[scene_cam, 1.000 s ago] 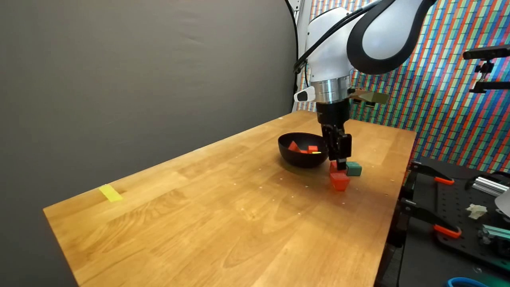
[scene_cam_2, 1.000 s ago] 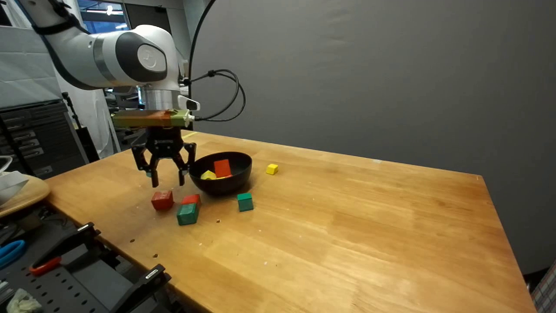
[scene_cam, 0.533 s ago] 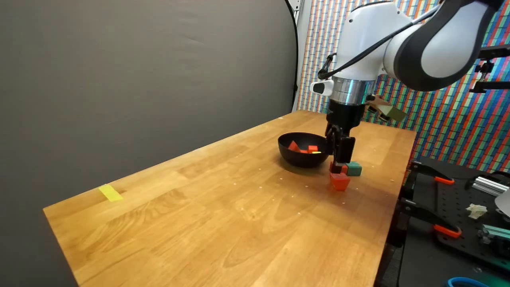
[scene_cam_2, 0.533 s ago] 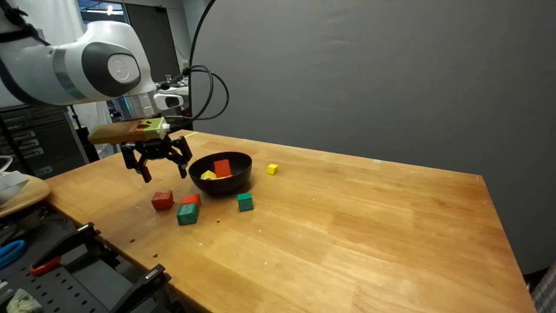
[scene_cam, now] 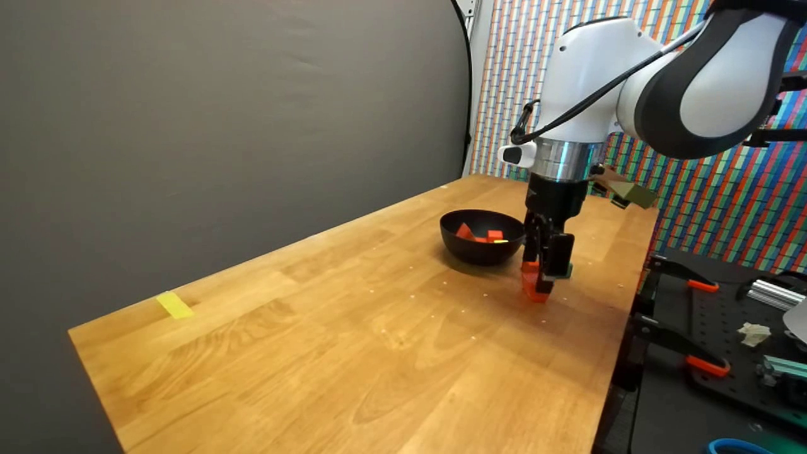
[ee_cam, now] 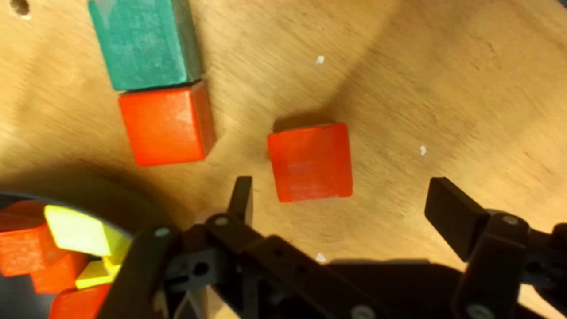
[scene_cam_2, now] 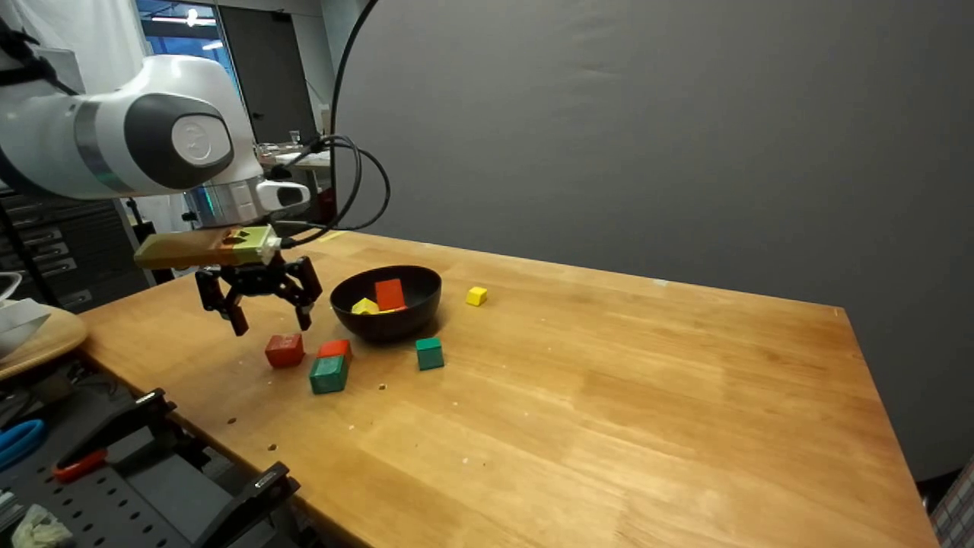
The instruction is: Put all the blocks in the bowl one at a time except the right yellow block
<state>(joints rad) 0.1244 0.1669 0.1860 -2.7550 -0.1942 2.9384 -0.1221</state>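
My gripper (scene_cam_2: pixel 273 327) is open, its fingers standing wide with nothing between them. It hangs just above a red block (ee_cam: pixel 312 164), which lies by itself ahead of the fingertips in the wrist view, apart from both pads. A second red block (ee_cam: pixel 161 126) touches a green block (ee_cam: pixel 142 42). Another green block (scene_cam_2: pixel 429 354) stands near the black bowl (scene_cam_2: pixel 386 327). Behind the bowl, to its right in an exterior view, sits a lone yellow block (scene_cam_2: pixel 476 296). Inside the bowl are several red blocks (ee_cam: pixel 24 250) and yellow blocks (ee_cam: pixel 77 230), partly covered by the gripper in the wrist view.
The bowl's rim is close beside my left-hand finger in the wrist view. Clamps (scene_cam: pixel 684 359) grip the table edge. A strip of yellow tape (scene_cam: pixel 175 305) lies at a corner of the table. A round wooden board (scene_cam_2: pixel 46 342) stands beyond the table's side.
My gripper has moved away from the bowl, turned somewhat and come lower over the lone red block during the last half second. Its fingers have spread wider. The blocks and bowl have stayed put.
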